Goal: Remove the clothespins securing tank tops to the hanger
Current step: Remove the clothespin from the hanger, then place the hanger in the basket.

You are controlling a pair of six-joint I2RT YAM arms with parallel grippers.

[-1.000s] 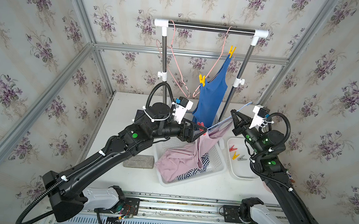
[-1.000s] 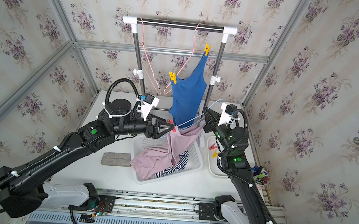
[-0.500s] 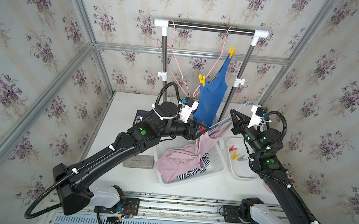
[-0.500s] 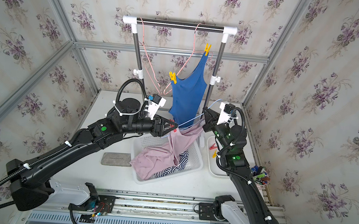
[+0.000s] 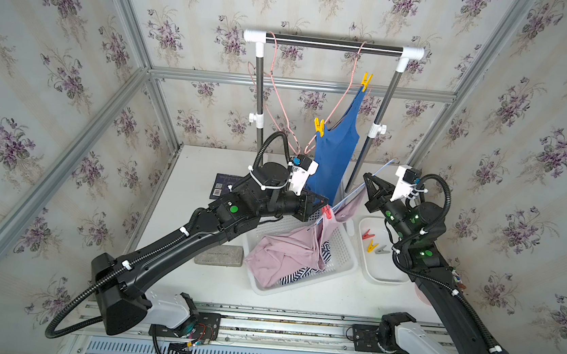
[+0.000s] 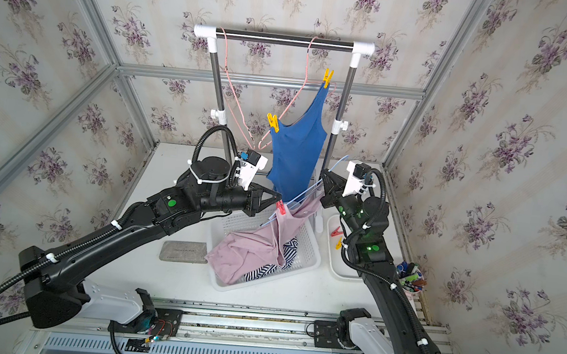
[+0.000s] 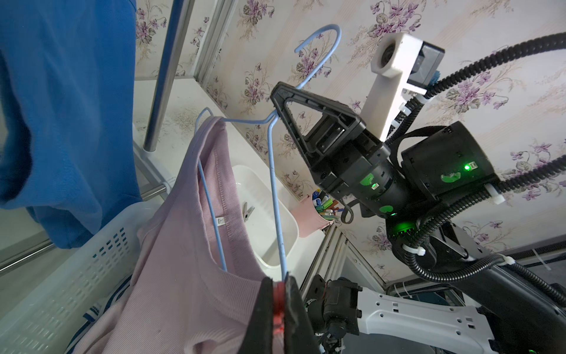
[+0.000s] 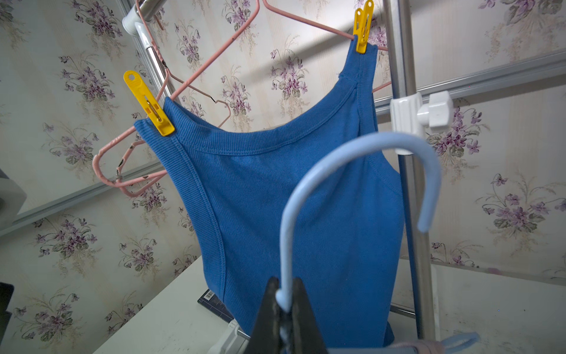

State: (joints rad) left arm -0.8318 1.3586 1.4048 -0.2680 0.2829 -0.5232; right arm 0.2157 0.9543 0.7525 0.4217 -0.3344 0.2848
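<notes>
Left end effector [image 7: 278, 280] pinches red clothespin [image 7: 278, 298]; forearm [image 5: 272, 203] extended roughly level.

The blue tank top [image 8: 294, 199] was ribbed matt cloth, the pink tank top [image 7: 183, 275] a finer ribbed knit. The yellow clothespins [image 8: 149, 104] and the red clothespin [image 7: 278, 302] were smooth plastic. The light blue hanger [image 8: 395, 139] had a smooth coating, and the rack pole [image 8: 398, 46] was shiny metal. My left pincer [image 7: 278, 286] looked matt black.

blue top [image 5: 331, 161] just beside left pincer [image 5: 325, 203], basket [image 5: 342, 254] beneath
</notes>
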